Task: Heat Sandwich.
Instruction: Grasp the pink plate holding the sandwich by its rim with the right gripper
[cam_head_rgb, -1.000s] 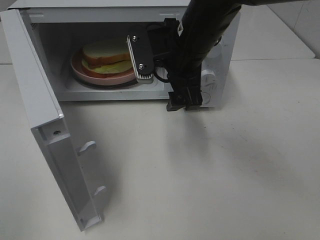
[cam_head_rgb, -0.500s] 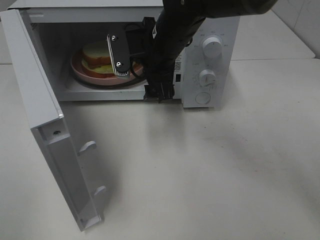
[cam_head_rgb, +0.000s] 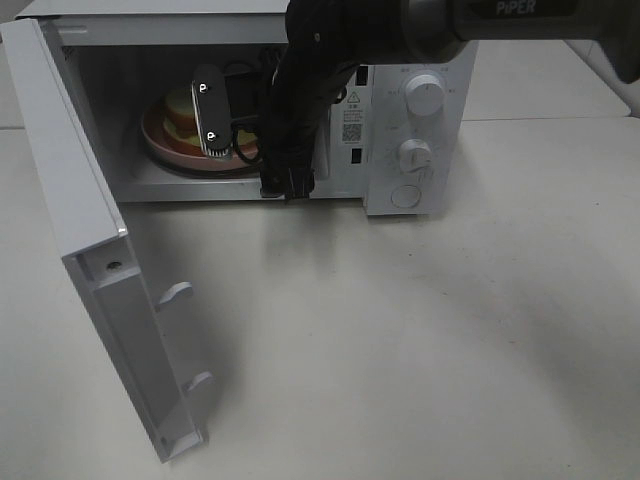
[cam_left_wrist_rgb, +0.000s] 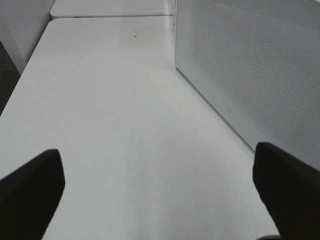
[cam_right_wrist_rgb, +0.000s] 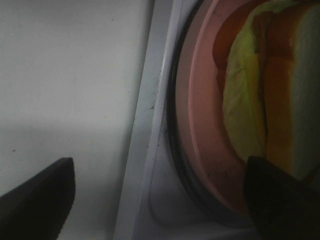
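Right wrist view: my right gripper (cam_right_wrist_rgb: 157, 205) has its jaws spread wide with nothing between them, at the mouth of the microwave (cam_head_rgb: 410, 120), whose door (cam_head_rgb: 90, 250) stands open. The sandwich (cam_right_wrist_rgb: 272, 85) lies on the pink plate (cam_right_wrist_rgb: 200, 125) inside the oven. One finger (cam_right_wrist_rgb: 280, 200) sits close to the plate's rim, though I can't tell whether it touches. My left gripper (cam_left_wrist_rgb: 160, 200) hangs over the table (cam_left_wrist_rgb: 115, 110) beside the microwave's side wall, jaws wide apart and empty.

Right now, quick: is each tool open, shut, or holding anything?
Left tool: open, empty.
Right tool: open, empty, close to the plate with the sandwich.
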